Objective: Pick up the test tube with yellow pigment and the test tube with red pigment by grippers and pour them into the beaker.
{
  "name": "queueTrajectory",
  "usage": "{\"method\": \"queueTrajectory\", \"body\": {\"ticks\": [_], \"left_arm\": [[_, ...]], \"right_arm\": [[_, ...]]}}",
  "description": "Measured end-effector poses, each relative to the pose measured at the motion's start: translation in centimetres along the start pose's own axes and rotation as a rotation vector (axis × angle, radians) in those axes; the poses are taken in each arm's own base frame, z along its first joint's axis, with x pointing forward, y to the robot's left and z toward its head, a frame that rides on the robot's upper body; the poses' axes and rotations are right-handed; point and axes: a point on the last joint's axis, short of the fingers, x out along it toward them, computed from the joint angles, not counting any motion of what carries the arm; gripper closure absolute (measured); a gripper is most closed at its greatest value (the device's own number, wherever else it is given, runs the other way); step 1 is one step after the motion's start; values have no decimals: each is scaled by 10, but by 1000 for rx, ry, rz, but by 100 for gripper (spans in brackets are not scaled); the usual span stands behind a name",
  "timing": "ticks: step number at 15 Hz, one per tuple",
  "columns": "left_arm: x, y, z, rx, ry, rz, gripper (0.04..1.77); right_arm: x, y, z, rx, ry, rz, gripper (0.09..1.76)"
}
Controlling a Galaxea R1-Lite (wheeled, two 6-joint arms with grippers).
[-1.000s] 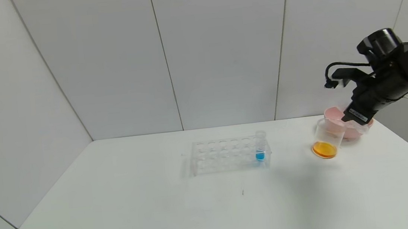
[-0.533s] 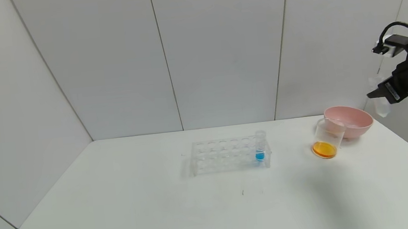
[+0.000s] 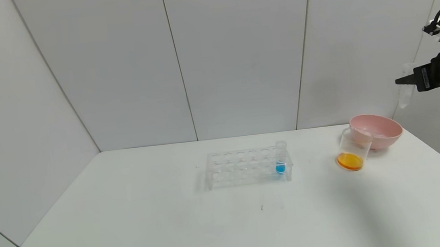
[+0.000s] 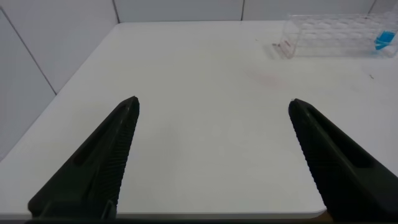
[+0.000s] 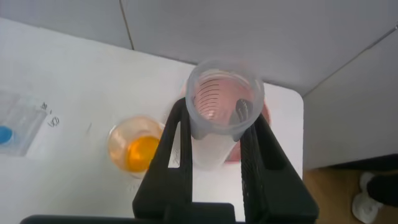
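My right gripper (image 3: pixel 401 80) is high above the table's far right corner, shut on an empty clear test tube (image 3: pixel 404 95) that hangs below its fingers. In the right wrist view the gripper (image 5: pixel 217 109) clamps this tube (image 5: pixel 214 146) just under its open mouth. No tube with yellow or red liquid shows. The beaker (image 3: pixel 352 152) stands on the table below, left of the gripper, with orange liquid at its bottom; it also shows in the right wrist view (image 5: pixel 134 149). My left gripper (image 4: pixel 214 101) is open and empty, well above the table's near left edge.
A pink bowl (image 3: pixel 382 129) stands just behind the beaker. A clear tube rack (image 3: pixel 244 168) sits mid-table, also in the left wrist view (image 4: pixel 336 34), with one blue-liquid tube (image 3: pixel 280 161) at its right end. The table's right edge is close to the bowl.
My right gripper has risen from down at the pink bowl and moved up and to the right, carrying the empty tube. The beaker, bowl and rack have not moved.
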Motion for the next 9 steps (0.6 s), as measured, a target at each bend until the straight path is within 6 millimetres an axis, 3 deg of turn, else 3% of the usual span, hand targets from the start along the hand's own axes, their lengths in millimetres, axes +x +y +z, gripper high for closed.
{"method": "queueTrajectory", "body": {"ticks": [9], "left_arm": [[0, 0, 0, 0, 0, 0, 9]], "right_arm": [[47, -11, -24, 41, -79, -7, 135]]}}
